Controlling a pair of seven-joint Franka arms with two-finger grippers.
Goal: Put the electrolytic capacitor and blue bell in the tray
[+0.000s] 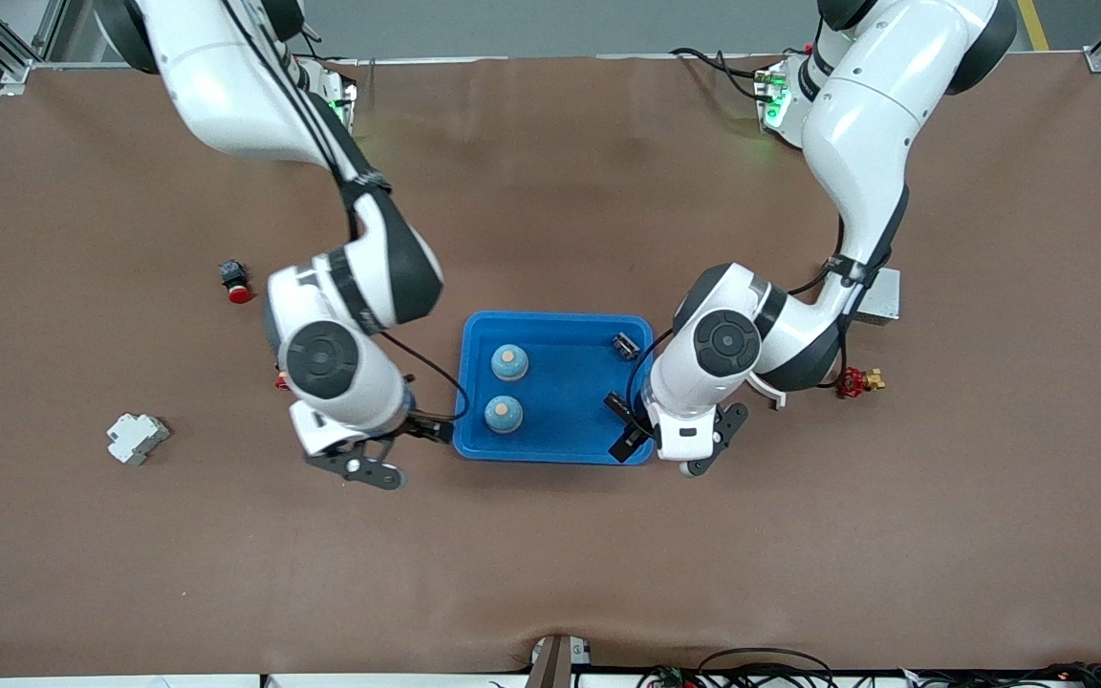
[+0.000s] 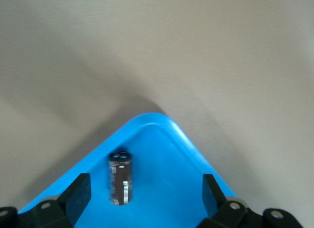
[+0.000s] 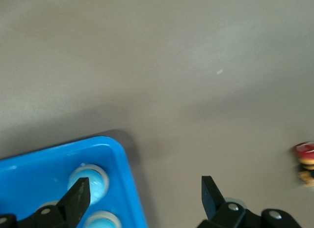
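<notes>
Front view: tray (image 1: 565,330) sits mid-table, holding two blue bells (image 1: 509,361) and two capacitors, one in the corner toward the left arm's end, farther from the camera. Left hand (image 1: 629,427) is spread over the tray's edge at that end; left wrist view shows the other capacitor (image 2: 120,177) lying below, untouched. Right hand (image 1: 421,427) is spread by the tray's edge toward the right arm's end. Best move now looks like lifting both hands straight up, clear of the rim. No readable labels.
</notes>
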